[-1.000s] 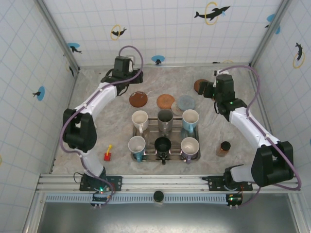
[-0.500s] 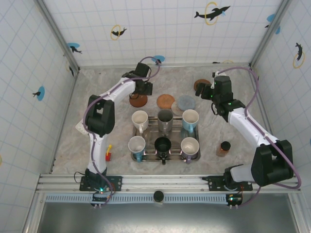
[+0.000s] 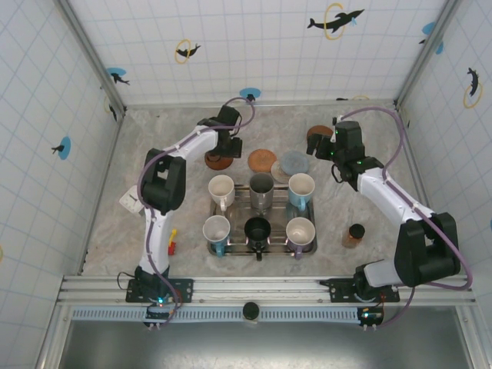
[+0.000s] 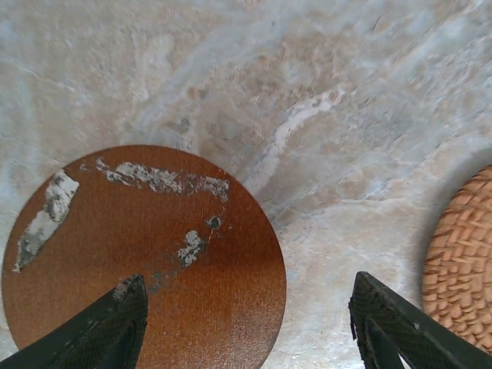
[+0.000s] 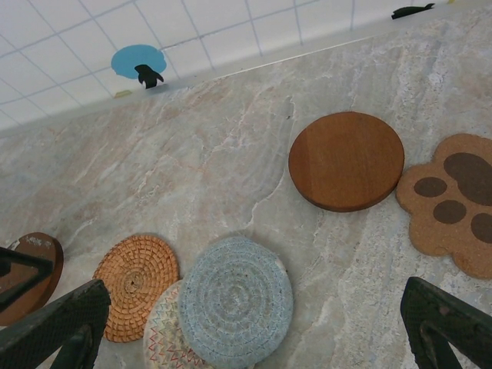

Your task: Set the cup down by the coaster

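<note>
Change, left arm: a second ago its jaws hang near the far edge of the desk point(image 3: 338, 209), just left of the middle, elbow swung out to the left. Now the arm stretches toward the far middle, and the left gripper point(image 4: 247, 319) hovers over the dark brown coaster point(image 4: 146, 261).
Change, right arm: the wrist has shifted slightly left and stays near the far-right side.
Change, things: the cups, coasters and tray lie as before.
Left jaws: apart, with nothing between them. One tip is over the worn brown coaster's middle. The other is over bare desk beside the woven orange coaster point(image 4: 465, 257).
Right jaws: the right gripper point(image 5: 254, 300) is spread wide and empty above the desk.
Cups: six, all standing on the metal tray point(image 3: 238, 207) in the middle of the desk, none yet beside a coaster.
Back row, left to right: white cup point(image 3: 221, 187), steel cup point(image 3: 261, 187), blue-and-white cup point(image 3: 301, 186).
Front row, left to right: white cup with blue base point(image 3: 217, 229), black cup point(image 3: 257, 228), pale cup point(image 3: 300, 229).
Coasters: six, toward the far edge. They are the dark brown one, the woven orange one, a blue-grey woven coaster point(image 5: 236, 300) overlapping a zigzag coaster point(image 5: 171, 340), a round wooden coaster point(image 5: 346, 160) and a paw-shaped cork coaster point(image 5: 453, 201).
Other things: one amber jar point(image 3: 354, 234) to the right of the tray, and one red-and-yellow toy point(image 3: 170, 245) to its left.
</note>
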You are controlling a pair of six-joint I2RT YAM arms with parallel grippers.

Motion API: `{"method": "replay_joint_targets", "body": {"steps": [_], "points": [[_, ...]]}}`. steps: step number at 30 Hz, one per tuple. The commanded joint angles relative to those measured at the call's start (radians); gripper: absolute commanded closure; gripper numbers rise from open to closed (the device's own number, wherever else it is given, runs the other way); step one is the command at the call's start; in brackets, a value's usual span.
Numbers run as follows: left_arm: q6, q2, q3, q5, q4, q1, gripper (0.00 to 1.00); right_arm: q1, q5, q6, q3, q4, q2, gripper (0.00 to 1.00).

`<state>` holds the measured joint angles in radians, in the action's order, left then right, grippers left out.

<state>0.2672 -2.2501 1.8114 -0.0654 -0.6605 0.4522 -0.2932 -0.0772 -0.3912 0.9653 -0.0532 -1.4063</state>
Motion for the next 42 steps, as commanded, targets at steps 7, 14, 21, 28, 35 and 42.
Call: {"method": "replay_joint_targets", "body": {"steps": [7, 14, 21, 28, 35, 42], "points": [[0.033, -0.049, 0.006, -0.061, -0.061, 0.002, 0.35, 0.001, 0.039, -0.036, 0.018, 0.013, -0.031, 0.0], [0.039, -0.078, 0.011, -0.082, -0.08, 0.003, 0.37, 0.0, 0.037, -0.038, 0.011, 0.013, -0.032, 0.0], [0.046, -0.13, 0.035, -0.123, -0.124, 0.003, 0.39, 0.001, 0.04, -0.041, 0.014, 0.012, -0.039, 0.0], [0.05, -0.146, 0.04, -0.16, -0.147, 0.003, 0.39, 0.002, 0.04, -0.041, 0.012, 0.007, -0.04, 0.0], [0.048, -0.152, 0.037, -0.215, -0.181, 0.0, 0.41, 0.001, 0.046, -0.041, 0.012, 0.004, -0.038, 0.0], [0.039, -0.143, 0.019, -0.242, -0.182, -0.023, 0.42, 0.001, 0.048, -0.043, 0.012, 0.0, -0.034, 0.0]]}}
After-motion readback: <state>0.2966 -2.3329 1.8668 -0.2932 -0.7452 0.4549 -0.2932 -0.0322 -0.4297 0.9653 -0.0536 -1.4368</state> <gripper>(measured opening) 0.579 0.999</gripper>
